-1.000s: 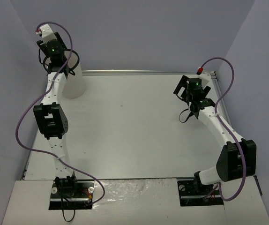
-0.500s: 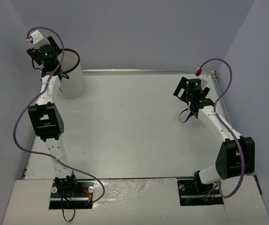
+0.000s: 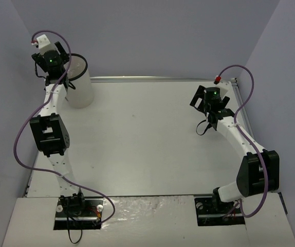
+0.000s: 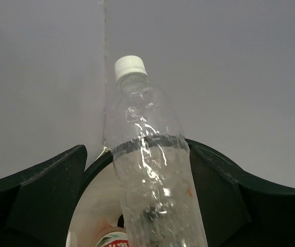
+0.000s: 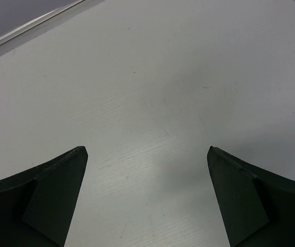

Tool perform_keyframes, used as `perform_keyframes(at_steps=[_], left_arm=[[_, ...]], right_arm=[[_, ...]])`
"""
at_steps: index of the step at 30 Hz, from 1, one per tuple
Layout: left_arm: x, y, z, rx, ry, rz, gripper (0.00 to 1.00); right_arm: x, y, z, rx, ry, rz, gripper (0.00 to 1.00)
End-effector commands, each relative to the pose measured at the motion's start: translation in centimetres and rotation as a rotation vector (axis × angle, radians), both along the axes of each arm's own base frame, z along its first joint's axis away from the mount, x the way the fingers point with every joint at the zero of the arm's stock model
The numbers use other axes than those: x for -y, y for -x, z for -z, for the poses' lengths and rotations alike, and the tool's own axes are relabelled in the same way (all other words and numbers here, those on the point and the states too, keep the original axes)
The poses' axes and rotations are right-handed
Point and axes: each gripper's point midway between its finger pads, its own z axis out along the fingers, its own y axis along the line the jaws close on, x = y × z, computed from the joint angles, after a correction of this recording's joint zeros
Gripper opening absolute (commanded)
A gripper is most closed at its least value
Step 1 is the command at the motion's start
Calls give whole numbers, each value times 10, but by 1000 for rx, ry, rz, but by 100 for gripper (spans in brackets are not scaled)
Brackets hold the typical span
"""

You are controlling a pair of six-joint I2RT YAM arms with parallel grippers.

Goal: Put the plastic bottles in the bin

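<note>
Top external view puts the bin [image 3: 81, 90] at about 10 o'clock on the table [image 3: 147, 149], tight in the far left corner. My left arm [image 3: 49, 135] is reared up so that its wrist hangs right over the bin's black rim. My right arm [image 3: 237, 135] reaches out to about 2 o'clock, its head low over the table and well apart from the bin.

On the left wrist camera the left gripper [image 4: 140, 149] is spread wide, with one dark finger at 8 o'clock and the other at 4 o'clock. Between them sits the clear bottle [image 4: 152, 175], tilted a little, its white cap [image 4: 130, 66] pointing to 12 o'clock against the grey wall [image 4: 240, 62]. Its lower body is down inside the bin's mouth, and I see the black rim through the plastic as a dark band across it. The neck and cap are above the rim. Neither finger presses on the bottle as far as I can see, though its side comes near the 4 o'clock finger. I cannot tell whether it rests on something inside the bin or is loose in the air. At 6 o'clock, deep in the bin, a scrap of the red-labelled bottle [image 4: 114, 240] shows at the frame edge.

On the right wrist camera the right gripper [image 5: 146, 150] likewise has its jaws wide apart. White tabletop shows between its fingers, and the table's far edge strip runs across at 11 o'clock.
</note>
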Motion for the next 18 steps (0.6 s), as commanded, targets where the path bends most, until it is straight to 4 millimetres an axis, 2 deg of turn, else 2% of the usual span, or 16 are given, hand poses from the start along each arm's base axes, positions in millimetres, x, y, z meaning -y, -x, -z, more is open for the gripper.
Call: perform_keyframes(at_steps=[1,3,12,16,18], left_arm=[[10,30,-94,192,-30,32,62],[11,31,-92,188,-31,33,55],[14,31,-77,144,-16,50,55],[20,40,-84,155,-11,75,55],[26,50,-99,182,-15,100,58]], right_arm=[[5,-7,-28,97,-8,15,100],[5,-6,-27,94,-7,16,100],[9,-6,-24,87,0,21,100],[7,-8,-24,86,-4,15,100],[5,-10,-25,87,-10,6,100]])
